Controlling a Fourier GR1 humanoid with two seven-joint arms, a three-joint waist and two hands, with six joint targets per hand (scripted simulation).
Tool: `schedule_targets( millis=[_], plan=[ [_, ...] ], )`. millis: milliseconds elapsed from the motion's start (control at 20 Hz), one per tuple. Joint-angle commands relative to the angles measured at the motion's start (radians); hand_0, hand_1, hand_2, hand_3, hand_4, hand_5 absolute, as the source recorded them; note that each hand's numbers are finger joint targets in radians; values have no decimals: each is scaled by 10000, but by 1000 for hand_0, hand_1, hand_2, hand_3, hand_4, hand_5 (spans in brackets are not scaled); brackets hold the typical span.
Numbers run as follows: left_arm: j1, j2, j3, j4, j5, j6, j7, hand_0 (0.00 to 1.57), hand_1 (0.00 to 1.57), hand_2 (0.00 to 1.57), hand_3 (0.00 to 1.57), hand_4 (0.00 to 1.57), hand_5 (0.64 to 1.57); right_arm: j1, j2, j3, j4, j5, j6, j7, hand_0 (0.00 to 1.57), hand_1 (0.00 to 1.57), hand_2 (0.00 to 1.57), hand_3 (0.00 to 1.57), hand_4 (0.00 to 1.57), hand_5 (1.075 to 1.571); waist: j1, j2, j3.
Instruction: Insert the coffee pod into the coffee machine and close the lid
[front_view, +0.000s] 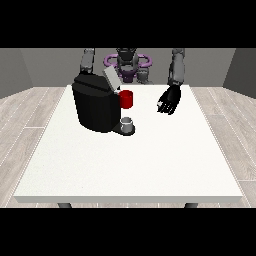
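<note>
Now, hand at the view's right (169, 101): above the bench (150, 160), fingers relaxed, holding nothing.
Machine (95, 105): lid (111, 78) up.
Grey thing (128, 122): at its base.

Lighting even and diffuse, moderately bright, no single source evident. White tabletop (125, 165) brightest area, evenly lit, no glare or hotspots. Coffee machine (95, 107) nearly uniform black, surface detail lost in darkness; faint soft shadow on tabletop at its base. Robot hand (168, 101) at view's right equally dark, casting barely visible shadow. Walls dim grey. Straight edges show no distortion.
</note>
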Motion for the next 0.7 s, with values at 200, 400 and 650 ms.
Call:
schedule_targets(
  millis=[200,400,650],
  plan=[
    [-4,-138,-552,937,-1247,-129,-84,789,789,960,845,392,1571,-19,38,-262,852,-331,297,-645,0,0,0,0,0,1571,249,-313,-6],
    [-669,-201,-51,1766,-1235,-591,-376,870,870,1021,921,413,1571,81,233,-122,914,-228,196,-199,0,0,0,0,0,1571,28,-479,-9],
    [-903,42,174,1530,-1330,-542,-1026,1190,1190,1287,1216,506,1571,-92,-214,-886,1604,-524,242,-518,0,0,0,0,0,1571,361,-560,-7]
  ],
)
